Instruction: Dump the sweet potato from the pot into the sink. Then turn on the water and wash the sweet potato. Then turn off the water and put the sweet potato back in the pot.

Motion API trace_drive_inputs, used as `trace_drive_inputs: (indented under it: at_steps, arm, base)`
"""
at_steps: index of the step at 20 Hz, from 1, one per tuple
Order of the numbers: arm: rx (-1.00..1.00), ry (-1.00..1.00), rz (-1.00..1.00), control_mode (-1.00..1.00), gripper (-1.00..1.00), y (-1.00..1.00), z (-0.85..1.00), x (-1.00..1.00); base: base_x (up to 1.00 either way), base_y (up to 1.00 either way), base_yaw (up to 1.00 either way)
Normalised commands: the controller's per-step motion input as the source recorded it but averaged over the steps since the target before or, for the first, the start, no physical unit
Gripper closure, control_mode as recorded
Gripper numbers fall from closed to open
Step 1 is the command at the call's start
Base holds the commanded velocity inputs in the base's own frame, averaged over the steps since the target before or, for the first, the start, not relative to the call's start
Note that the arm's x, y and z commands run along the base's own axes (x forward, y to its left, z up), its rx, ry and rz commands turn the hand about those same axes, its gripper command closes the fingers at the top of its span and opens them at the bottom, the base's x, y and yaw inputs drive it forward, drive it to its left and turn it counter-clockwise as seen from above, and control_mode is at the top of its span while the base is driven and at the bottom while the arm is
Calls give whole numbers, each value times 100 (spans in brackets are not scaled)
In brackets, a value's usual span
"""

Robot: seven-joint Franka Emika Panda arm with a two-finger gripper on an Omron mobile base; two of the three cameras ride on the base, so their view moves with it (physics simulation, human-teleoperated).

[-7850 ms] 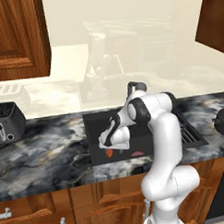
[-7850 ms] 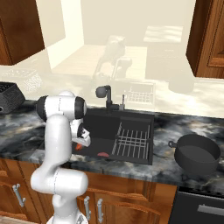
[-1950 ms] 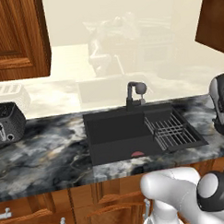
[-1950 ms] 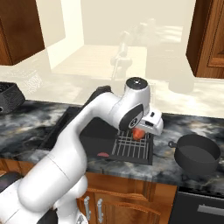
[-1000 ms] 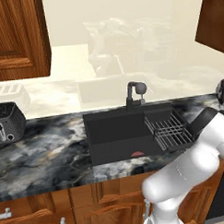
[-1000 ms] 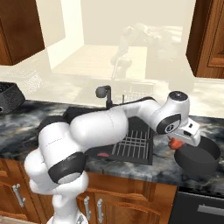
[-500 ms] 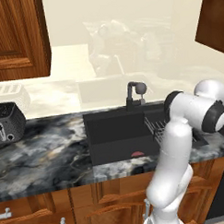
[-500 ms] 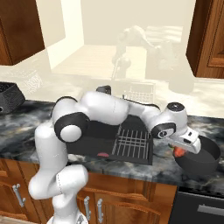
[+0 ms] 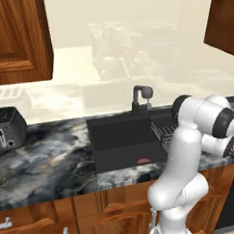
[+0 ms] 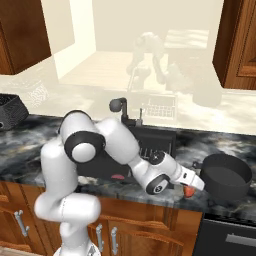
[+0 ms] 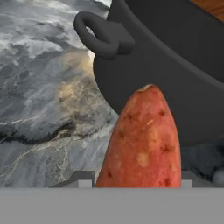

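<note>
The orange-red sweet potato [image 11: 146, 144] stands up between my fingertips, and my gripper [image 11: 135, 181] is shut on it. Just beyond it is the black pot [image 11: 175, 74], with one side handle [image 11: 103, 35] at its upper left. From the right base view, my gripper [image 10: 191, 186] holds the sweet potato [image 10: 189, 191] low over the counter's front edge, just left of the pot [image 10: 226, 175] and outside its rim. The black sink [image 9: 120, 138] lies to the left with its faucet [image 9: 142, 94].
A wire rack [image 9: 163, 134] fills the sink's right part, and a flat red sliver [image 9: 144, 161] lies at the basin's front. A toaster [image 9: 8, 127] stands far left on the marbled counter [image 9: 43, 160]. An oven front [image 10: 230, 235] sits below the pot. Wall cabinets hang above.
My arm has swung right from over the sink's left part and come down beside the pot, carrying the sweet potato with it. The pot has not moved.
</note>
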Motion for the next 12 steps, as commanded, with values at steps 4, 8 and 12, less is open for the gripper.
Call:
trace_drive_inputs:
  at_steps: [4,8,12]
  arm:
    - [13,0,0,-100,100,-46,100,0]
    - [14,0,0,-100,100,-40,100,-2]
    - [14,0,0,-100,100,-33,100,-3]
  base:
    - [0,0,0]
    - [0,0,0]
    - [0,0,0]
